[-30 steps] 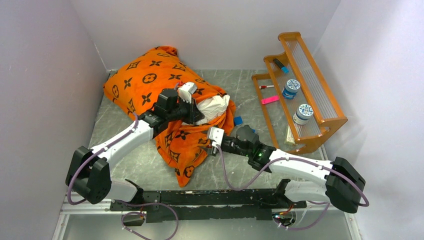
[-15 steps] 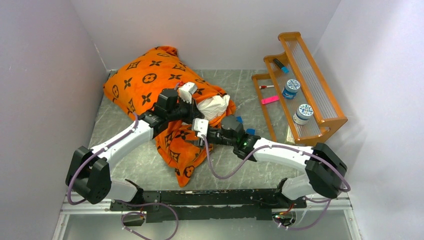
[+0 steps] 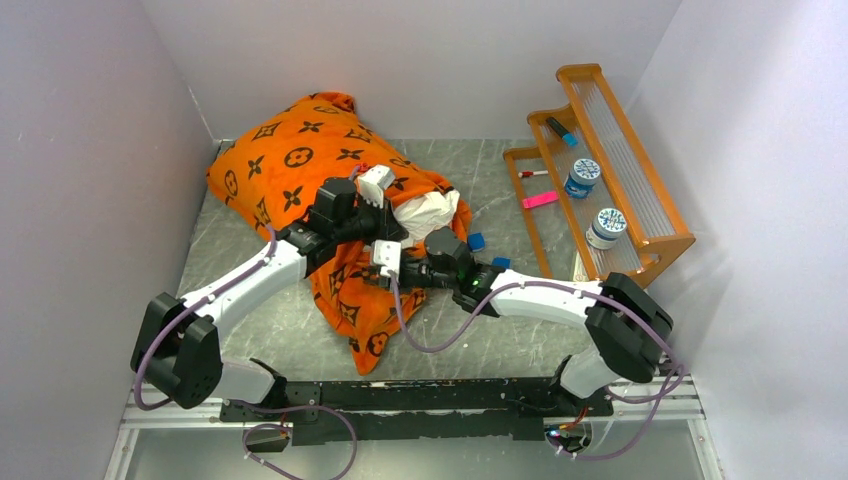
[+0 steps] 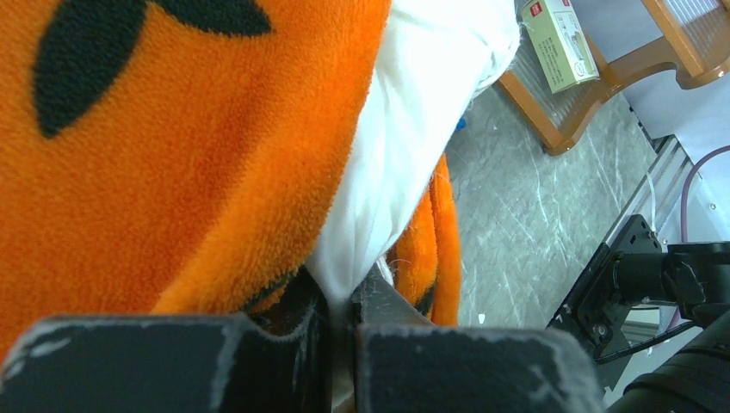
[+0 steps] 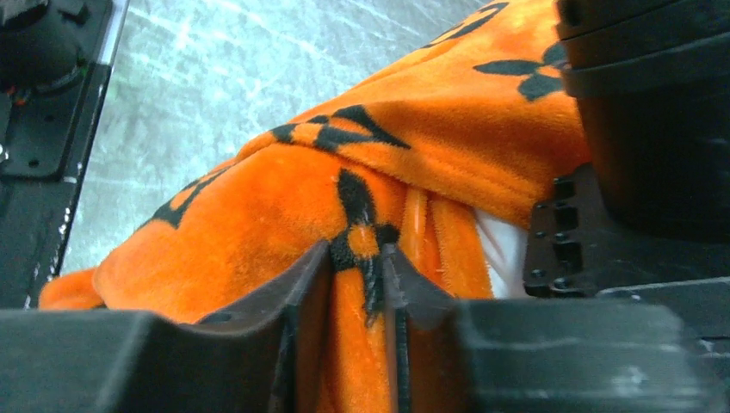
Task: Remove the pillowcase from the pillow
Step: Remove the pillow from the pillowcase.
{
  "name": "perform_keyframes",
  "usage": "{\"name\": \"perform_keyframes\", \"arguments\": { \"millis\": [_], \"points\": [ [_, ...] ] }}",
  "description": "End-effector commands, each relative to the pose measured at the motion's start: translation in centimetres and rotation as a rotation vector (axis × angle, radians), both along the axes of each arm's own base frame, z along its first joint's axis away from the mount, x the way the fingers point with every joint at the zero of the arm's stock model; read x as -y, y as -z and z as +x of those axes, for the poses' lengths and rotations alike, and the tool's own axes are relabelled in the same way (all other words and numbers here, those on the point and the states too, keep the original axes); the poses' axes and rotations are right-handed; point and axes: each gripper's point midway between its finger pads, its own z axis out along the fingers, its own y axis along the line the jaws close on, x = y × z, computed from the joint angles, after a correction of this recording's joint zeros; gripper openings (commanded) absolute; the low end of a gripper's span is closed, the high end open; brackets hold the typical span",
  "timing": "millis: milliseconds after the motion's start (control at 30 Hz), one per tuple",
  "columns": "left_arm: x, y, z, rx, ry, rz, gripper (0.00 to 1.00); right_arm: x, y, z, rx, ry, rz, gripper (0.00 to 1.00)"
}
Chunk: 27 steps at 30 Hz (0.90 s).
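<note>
The orange pillowcase (image 3: 290,160) with dark motifs covers most of the pillow at the back left. The white pillow (image 3: 428,212) pokes out of the case's open end near the middle. My left gripper (image 3: 385,228) is shut on a pinch of the white pillow fabric (image 4: 405,129), with the orange pillowcase (image 4: 172,146) beside it. My right gripper (image 3: 385,270) is closing on a fold of the orange pillowcase (image 5: 370,284), just below the left gripper. A strip of white pillow (image 5: 506,249) shows to the right of that fold.
An orange wooden shelf (image 3: 600,170) stands at the right with two jars (image 3: 582,178), a marker and a pink item. A small blue object (image 3: 476,241) lies on the grey table (image 3: 500,180). White walls close in on three sides.
My right arm has moved a little left over the pillowcase, near the left gripper, and is now closing on a fold of it. The left arm has not moved.
</note>
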Motion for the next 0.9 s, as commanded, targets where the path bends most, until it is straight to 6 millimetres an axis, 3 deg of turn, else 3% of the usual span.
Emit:
{"name": "perform_keyframes", "arguments": {
  "millis": [0, 100, 367, 600, 733, 867],
  "points": [
    [-1.0, -4.6, 2.4, 0.189, -0.062, -0.034, 0.05, 0.6, 1.8, -2.6, -0.064, -0.096, -0.080, 0.20],
    [-1.0, -4.5, 2.4, 0.187, -0.064, -0.031, 0.05, 1.0, 2.4, -4.5, -0.065, -0.129, -0.112, 0.00],
    [-1.6, -4.5, 2.9, 0.197, -0.097, -0.004, 0.05, 1.6, 3.6, -11.0, -0.080, -0.238, -0.194, 0.00],
    [-2.6, -4.0, 3.4, 0.193, -0.150, 0.041, 0.05, 4.6, 6.9, -15.3, -0.185, -0.288, -0.286, 0.00],
    [-2.4, -3.9, 3.3, 0.192, -0.139, 0.033, 0.05, 5.2, 7.4, -14.8, -0.168, -0.246, -0.301, 0.00],
    [-1.4, -3.7, 2.8, 0.176, -0.084, 0.007, 0.05, 3.5, 3.7, -12.2, -0.046, -0.164, -0.165, 0.00]
  ]
}}
